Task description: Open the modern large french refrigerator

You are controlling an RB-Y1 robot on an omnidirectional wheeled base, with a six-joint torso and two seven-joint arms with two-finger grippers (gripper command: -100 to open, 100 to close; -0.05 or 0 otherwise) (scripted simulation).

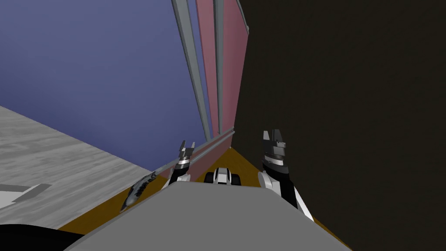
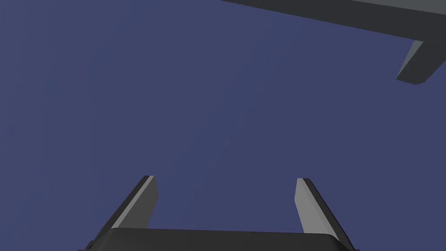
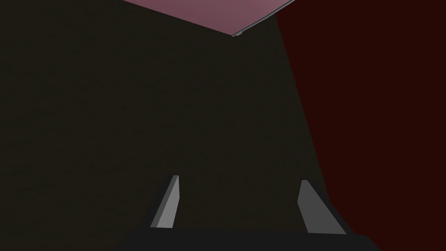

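Note:
A tall, very dark flat face stands close on my right, with no handle or door seam visible on it. My right gripper is raised just in front of it. In the right wrist view the right gripper is open with nothing between its fingers, pointing at the same dark face. My left gripper is in front of the refrigerator's blue door, near the lower end of its handle. Seen from the left wrist, the left gripper is open and holds nothing, facing the blue door.
Grey vertical handles are on the blue refrigerator door and on the pink one between it and the dark face. The floor is orange-brown near me, and a grey cabinet front is to the left. A mottled grey object lies low on my left. A dark red area lies beside the dark face.

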